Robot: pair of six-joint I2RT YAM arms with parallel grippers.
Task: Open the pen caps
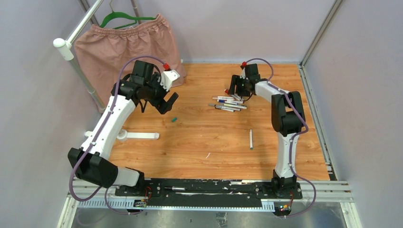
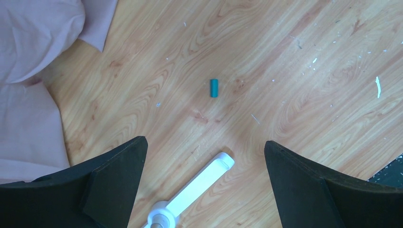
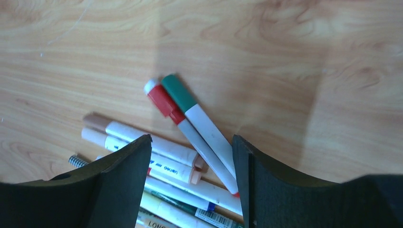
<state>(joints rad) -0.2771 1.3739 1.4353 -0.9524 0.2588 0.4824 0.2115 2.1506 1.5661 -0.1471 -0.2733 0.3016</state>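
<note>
Because the pile of pens [image 1: 229,103] lies just right of the middle of the table [image 1: 214,142], our right gripper [image 3: 192,138] is the nearer one. It hangs right over the pile with its fingers apart and nothing held. Two pens stick out from between those fingers, slanting, with their capped ends pointing away from them. One ends in a red cap [image 3: 161,101] and one in a green cap [image 3: 178,92], and the two touch side by side. More pens lie packed just beside them, so we think a grab could bump those. Our left gripper [image 2: 204,141] is on the left, wide apart and empty, over a loose teal cap [image 2: 214,88] near a white bar [image 2: 199,183].
</note>
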